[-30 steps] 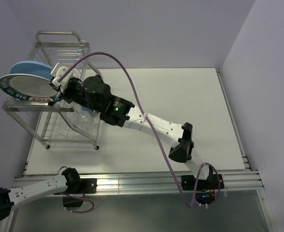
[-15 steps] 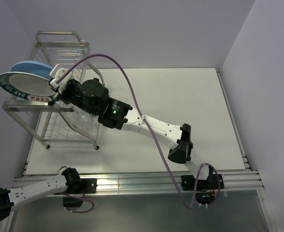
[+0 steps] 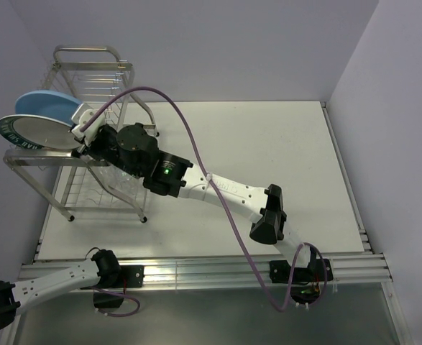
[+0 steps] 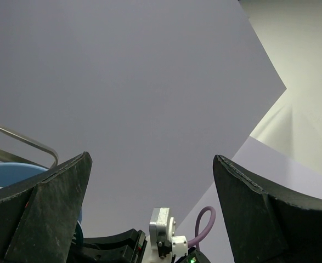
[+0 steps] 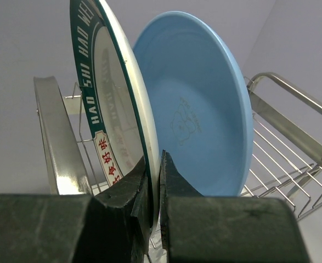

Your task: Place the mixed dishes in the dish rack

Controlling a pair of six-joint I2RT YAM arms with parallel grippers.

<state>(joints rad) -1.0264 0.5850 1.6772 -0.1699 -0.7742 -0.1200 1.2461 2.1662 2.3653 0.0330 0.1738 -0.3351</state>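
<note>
My right gripper (image 3: 81, 133) is shut on the rim of the white plate with the dark lettered rim (image 3: 38, 131) and holds it on edge over the upper tier of the silver wire dish rack (image 3: 74, 194). In the right wrist view the fingers (image 5: 174, 189) pinch this plate (image 5: 114, 120). The light-blue plate (image 5: 202, 112) stands on edge just behind it; it also shows in the top view (image 3: 47, 104). Clear glasses (image 3: 121, 180) show dimly on the lower tier under the arm. My left gripper (image 4: 150, 213) is open, empty and points up at the wall.
The rack's looped tube frame (image 3: 88, 52) rises at the back left by the wall. The rack's left rail (image 5: 56, 145) stands close beside the held plate. The purple cable (image 3: 189, 129) arcs over the white table (image 3: 268, 158). The left arm (image 3: 45, 284) lies along the near edge.
My right gripper has barely moved the lettered plate, still beside the light-blue plate. The left arm has not moved.
</note>
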